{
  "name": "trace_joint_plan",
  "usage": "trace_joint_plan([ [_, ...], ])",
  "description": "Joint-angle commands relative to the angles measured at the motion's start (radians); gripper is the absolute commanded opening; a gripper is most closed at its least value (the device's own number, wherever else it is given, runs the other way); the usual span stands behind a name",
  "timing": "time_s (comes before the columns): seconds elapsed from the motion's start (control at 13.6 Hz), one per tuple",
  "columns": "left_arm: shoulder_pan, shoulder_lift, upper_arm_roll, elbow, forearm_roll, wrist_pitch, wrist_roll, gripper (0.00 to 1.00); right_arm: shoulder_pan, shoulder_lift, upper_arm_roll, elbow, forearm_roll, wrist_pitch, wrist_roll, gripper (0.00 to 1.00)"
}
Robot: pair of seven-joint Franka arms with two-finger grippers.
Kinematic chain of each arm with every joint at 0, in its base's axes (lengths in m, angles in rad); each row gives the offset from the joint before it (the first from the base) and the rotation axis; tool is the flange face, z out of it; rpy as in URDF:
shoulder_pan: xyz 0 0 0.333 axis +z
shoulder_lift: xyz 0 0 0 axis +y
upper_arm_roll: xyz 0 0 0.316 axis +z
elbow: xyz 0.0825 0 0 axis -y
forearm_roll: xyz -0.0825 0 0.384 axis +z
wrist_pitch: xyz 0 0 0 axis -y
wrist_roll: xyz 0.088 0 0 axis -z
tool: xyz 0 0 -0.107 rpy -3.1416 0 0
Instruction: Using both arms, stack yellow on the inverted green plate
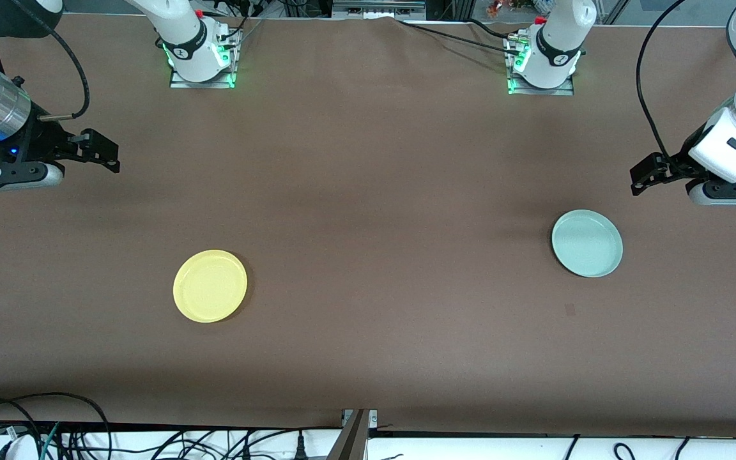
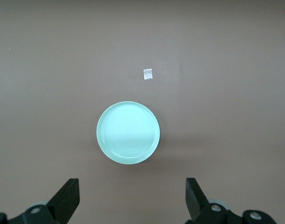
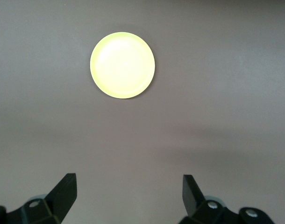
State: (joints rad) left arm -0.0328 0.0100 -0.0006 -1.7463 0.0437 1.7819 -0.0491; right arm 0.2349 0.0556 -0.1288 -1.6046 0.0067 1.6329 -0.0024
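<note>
The yellow plate (image 1: 209, 285) lies flat on the brown table toward the right arm's end, hollow side up; it also shows in the right wrist view (image 3: 122, 65). The green plate (image 1: 587, 243) lies flat toward the left arm's end, hollow side up, and shows in the left wrist view (image 2: 128, 133). My right gripper (image 1: 105, 153) hangs open and empty over the table's right-arm end, well apart from the yellow plate (image 3: 129, 182). My left gripper (image 1: 644, 174) hangs open and empty over the left-arm end, a little way from the green plate (image 2: 132, 186).
A small pale square mark (image 1: 570, 310) lies on the cloth nearer the front camera than the green plate, also in the left wrist view (image 2: 147, 73). Both arm bases (image 1: 199, 57) (image 1: 544, 64) stand along the table's edge farthest from the front camera. Cables (image 1: 55, 428) lie past the nearest edge.
</note>
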Motion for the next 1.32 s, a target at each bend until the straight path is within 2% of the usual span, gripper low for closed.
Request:
trace_joint_plan([
  [0.0,-0.009,0.022,0.007,0.037,0.001,-0.052,0.021,1.0,0.001,-0.003,0.006,0.008,0.003,-0.005,-0.004,1.0],
  [0.29,-0.018,0.024,0.005,0.039,0.005,-0.052,0.018,1.0,-0.002,-0.003,0.0,0.006,0.003,-0.007,-0.007,1.0],
  [0.66,-0.004,0.111,0.011,0.142,0.005,-0.053,0.05,1.0,-0.003,-0.005,-0.002,0.008,0.003,-0.005,-0.007,1.0],
  [0.81,0.008,0.14,0.014,0.154,0.005,-0.052,0.167,1.0,-0.003,-0.005,-0.002,0.008,0.004,-0.007,-0.005,1.0],
  [1.03,0.089,0.201,0.014,0.156,0.004,-0.038,0.392,1.0,-0.003,-0.006,-0.002,0.006,0.004,-0.008,-0.005,1.0],
  [1.25,0.139,0.287,0.014,0.142,-0.001,0.062,0.546,1.0,-0.003,-0.005,-0.002,0.006,0.004,-0.005,-0.007,1.0],
])
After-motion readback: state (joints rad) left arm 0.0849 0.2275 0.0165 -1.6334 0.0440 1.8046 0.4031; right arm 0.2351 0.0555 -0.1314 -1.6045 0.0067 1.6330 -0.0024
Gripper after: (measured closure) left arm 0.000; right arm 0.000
